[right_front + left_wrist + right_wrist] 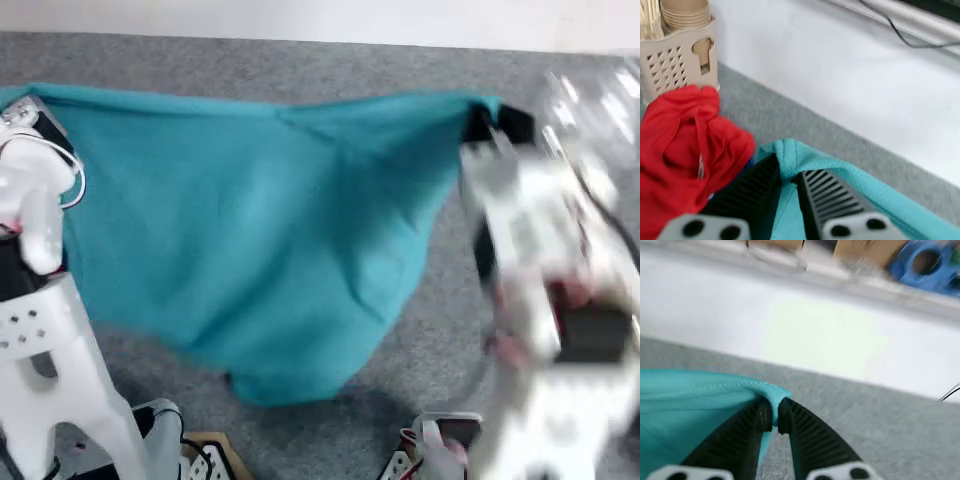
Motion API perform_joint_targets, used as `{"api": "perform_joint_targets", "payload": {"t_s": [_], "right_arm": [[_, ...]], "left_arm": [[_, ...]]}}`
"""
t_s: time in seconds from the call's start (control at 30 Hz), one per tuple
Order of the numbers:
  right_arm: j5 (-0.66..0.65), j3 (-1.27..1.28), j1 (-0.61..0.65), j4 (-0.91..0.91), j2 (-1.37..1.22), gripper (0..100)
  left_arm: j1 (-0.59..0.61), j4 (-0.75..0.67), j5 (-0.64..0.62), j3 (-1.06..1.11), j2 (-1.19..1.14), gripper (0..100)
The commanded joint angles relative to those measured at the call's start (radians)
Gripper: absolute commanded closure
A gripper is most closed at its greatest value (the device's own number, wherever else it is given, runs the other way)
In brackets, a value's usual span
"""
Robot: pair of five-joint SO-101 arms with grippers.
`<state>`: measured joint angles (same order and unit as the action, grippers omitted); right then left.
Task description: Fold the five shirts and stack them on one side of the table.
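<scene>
Gripping a teal shirt (270, 230) by two upper corners, stretched wide over the grey counter (440, 330) toward its far edge, with the lower part sagging toward the surface. Clenched on one corner with the left tool (787, 167), fabric bunched between the black fingers; clenched on the other corner with the right tool (774, 417), hem pinched right at the tips. Close beside the left tool, a crumpled red shirt (685, 150), and behind that a beige basket (675, 65) of paper cups (685, 12). Probably spreading the cloth out ahead of a first fold. Soft, light and limp (no stiffness to push against), so bound to droop and slide wherever unsupported. Best taken at hems, seams or corners, where doubled cloth gives more bite; risky with a thin tip pinch like the right one, liable to slip under a tug
</scene>
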<state>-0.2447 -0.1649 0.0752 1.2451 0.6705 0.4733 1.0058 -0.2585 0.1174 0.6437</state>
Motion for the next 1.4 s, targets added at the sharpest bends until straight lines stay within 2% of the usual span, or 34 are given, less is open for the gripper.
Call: {"api": "perform_joint_targets", "payload": {"t_s": [0.0,0.13,0.33,0.57,0.7,0.93,1.07,1.2,1.37], "right_arm": [[-0.003,0.154,-0.007,-0.332,-0.113,99.2],[-0.003,0.262,0.019,-0.59,-0.188,99.2],[-0.003,0.32,0.05,-0.812,-0.277,99.2],[-0.003,0.369,0.096,-0.822,-0.414,99.2],[-0.002,0.496,0.147,-0.806,-0.438,99.2],[-0.002,0.743,0.274,-0.805,-0.435,99.2],[-0.002,0.789,0.331,-0.728,-0.433,99.2],[-0.003,0.792,0.375,-0.581,-0.387,99.2],[-0.003,0.799,0.418,-0.427,-0.225,99.2]], "left_arm": [[0.001,-0.376,-0.003,0.202,-0.004,99],[0.001,-0.69,-0.005,0.372,-0.004,99],[-0.024,-1.028,-0.005,0.558,-0.005,99],[-0.048,-1.396,0.002,0.754,-0.147,99],[-0.022,-1.494,0.002,0.751,-0.335,99],[-0.018,-1.508,0.002,0.659,-0.677,99],[-0.016,-1.499,0.002,0.671,-0.737,99],[-0.024,-1.367,0.002,0.737,-0.68,99],[-0.027,-1.048,0.002,0.773,-0.513,99]]}}
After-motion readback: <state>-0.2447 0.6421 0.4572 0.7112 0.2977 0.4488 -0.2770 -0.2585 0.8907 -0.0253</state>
